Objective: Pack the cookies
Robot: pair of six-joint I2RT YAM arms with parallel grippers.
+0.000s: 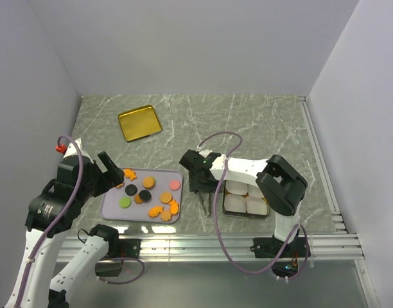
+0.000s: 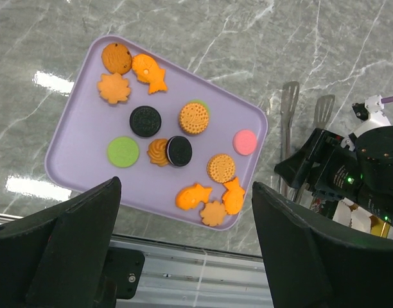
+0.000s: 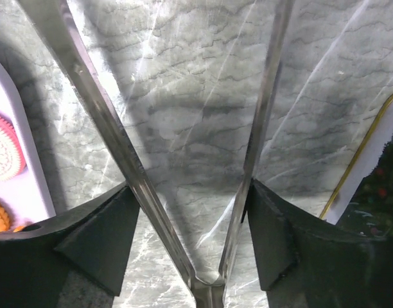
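Left hand gapes above the cookies; right hand grips tongs beside them.

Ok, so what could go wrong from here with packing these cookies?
1. On the tray, the black sandwich cookie touches the orange swirl cookie; the tongs could pinch both or flick one off.
2. The right pincer holds the tongs by their smooth metal arms, so they might slip or twist.
3. The left pincer hangs open above the same tray; the arms could collide there.
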